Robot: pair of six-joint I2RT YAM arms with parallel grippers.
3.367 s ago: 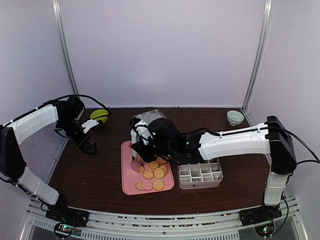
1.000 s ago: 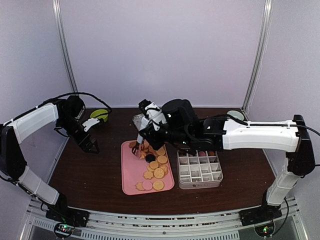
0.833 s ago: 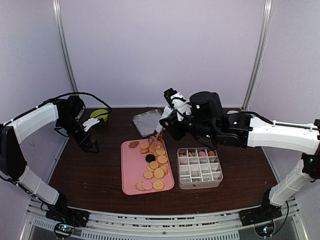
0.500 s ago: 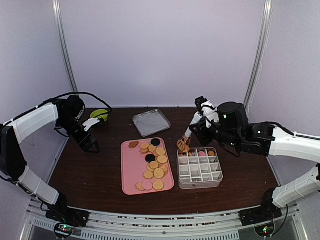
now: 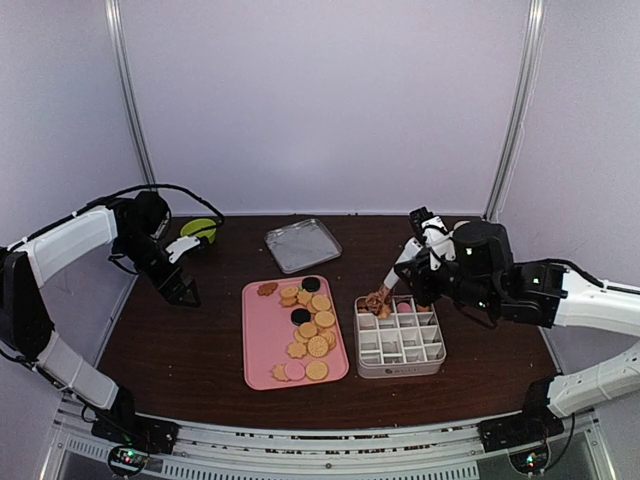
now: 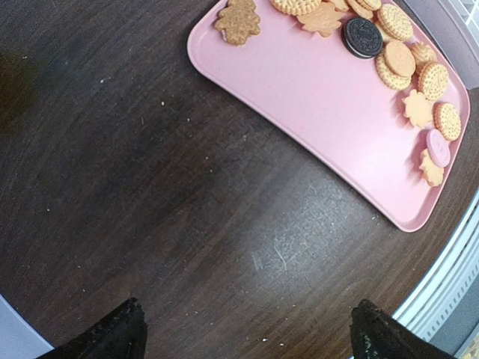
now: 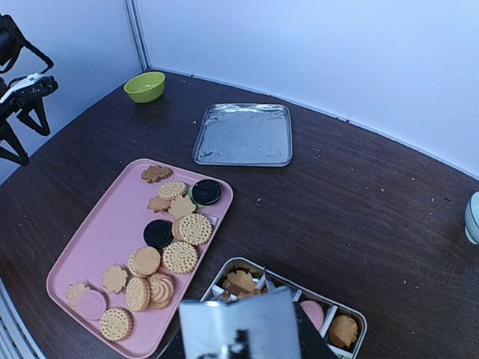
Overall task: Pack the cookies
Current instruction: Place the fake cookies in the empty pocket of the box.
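Metal tongs (image 5: 398, 275): clamped in the narrowed jaws of the right gripper (image 5: 417, 255), slanting down and to the left toward the divided box (image 5: 400, 372).
Tong tips: at the box's far-left corner compartment, with a brown cookie (image 5: 377, 300) at them. I cannot tell whether it is pinched or resting in the compartment.
Left jaws: the left gripper (image 6: 251, 340) is spread wide and holds nothing. It hangs over the bare dark wood table (image 6: 150, 187), near the left side of the pink tray (image 6: 314, 97).
Cookies (image 7: 172, 254): most lie loose on the pink tray, gathered toward its right side. They are golden rounds, flower shapes, two black rounds and one pink round.
Cookies in the box: the far row holds a few, a brown one at the left, then a pink one and an orange one toward the right.
Box, near rows: white dividers show, but the contents are hidden in the wrist view.
Silver tray (image 5: 302, 244): flat on the table beyond the pink tray, apart from it.
Green bowl (image 5: 198, 231): far left of the table, near the left arm.
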